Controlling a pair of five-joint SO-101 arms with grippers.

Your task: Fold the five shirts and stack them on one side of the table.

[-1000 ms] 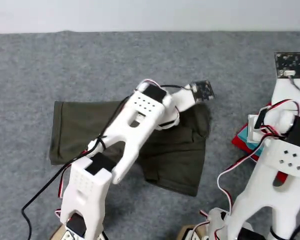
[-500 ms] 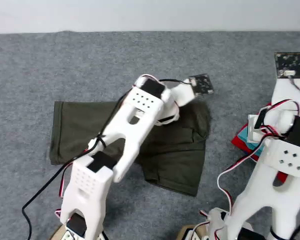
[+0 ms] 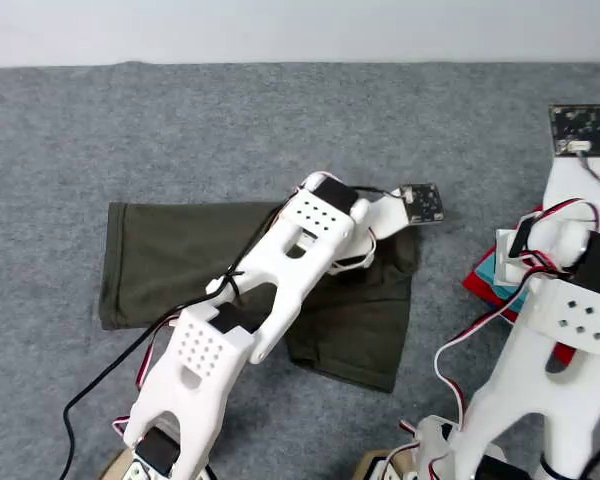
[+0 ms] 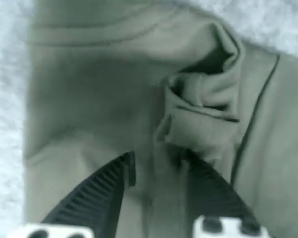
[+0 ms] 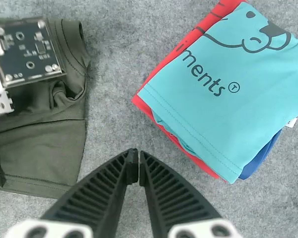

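While the left claw (image 4: 156, 166) has the green shirt (image 3: 180, 260) between its open fingers, treat the fold as the step in hand. The claw is still partly open around a bunched ridge of cloth near the shirt's far right corner (the wrist view shows the ridge between the two fingers). The shirt lies on the grey table (image 3: 280, 120), left of centre, its right side rumpled and partly doubled over.

To fold well, lift only enough to clear the layer beneath. Carry the held edge leftward in a straight line over the body of the shirt, and lay it down so the edges meet. A small pinch is likely to slip if you pull fast.

The right claw (image 5: 135, 161) is closed with nothing in it. It hangs over bare table between the green shirt and the stack of folded shirts (image 5: 228, 94) at the right side. Hold it there, clear of the fold path.
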